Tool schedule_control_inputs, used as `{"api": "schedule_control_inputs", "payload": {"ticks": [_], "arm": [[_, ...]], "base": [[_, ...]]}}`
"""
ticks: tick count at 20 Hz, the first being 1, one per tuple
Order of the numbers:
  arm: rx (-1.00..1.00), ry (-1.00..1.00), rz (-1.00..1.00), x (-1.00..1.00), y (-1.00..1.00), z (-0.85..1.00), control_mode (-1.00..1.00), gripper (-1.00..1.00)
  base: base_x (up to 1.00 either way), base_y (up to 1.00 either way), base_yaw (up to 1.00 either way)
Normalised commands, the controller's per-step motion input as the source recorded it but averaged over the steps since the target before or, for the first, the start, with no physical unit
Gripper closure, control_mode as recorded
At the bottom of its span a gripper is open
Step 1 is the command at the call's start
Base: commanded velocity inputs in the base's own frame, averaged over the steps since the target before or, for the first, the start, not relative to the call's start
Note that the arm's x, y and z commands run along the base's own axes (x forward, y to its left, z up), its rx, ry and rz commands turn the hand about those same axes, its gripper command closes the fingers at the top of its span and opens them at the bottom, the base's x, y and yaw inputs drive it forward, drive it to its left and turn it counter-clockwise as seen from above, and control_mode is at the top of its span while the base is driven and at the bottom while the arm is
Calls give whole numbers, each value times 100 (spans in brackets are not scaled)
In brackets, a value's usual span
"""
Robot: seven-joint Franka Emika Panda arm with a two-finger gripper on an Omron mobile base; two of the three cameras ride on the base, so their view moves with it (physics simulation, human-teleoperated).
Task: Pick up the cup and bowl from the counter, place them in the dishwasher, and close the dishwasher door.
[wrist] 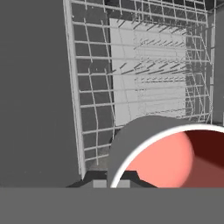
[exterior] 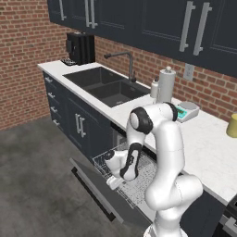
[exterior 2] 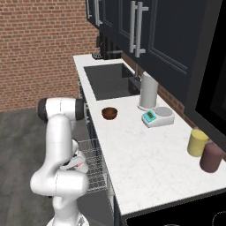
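The robot was putting the small white-grey cup with the red-pink inside [wrist: 162, 162] into the dishwasher. The end effector [exterior: 115, 181] was squeezed tight on the cup and held it low over the grey wire pull-out rack [wrist: 148, 65]. The flat dark dishwasher door [exterior: 92, 185] lay open below. The next move looked like lowering the cup into the rack and letting go. The white arm bent sharply at its elbow, and the hand pointed down at the rack. The small round dark reddish-brown bowl [exterior 2: 109, 113] sat on the long white stone bench [exterior 2: 145, 154], near the sink, and was not yet picked up.
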Motion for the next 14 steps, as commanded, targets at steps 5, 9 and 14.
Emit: {"api": "schedule_control_inputs", "payload": {"ticks": [5,9,14], "arm": [[0,0,0,44,-5,-20,-100,100],[0,0,0,29,-5,-22,-100,100],[0,0,0,10,0,-54,-100,100]], "base": [[0,0,0],[0,0,0],[0,0,0]]}}
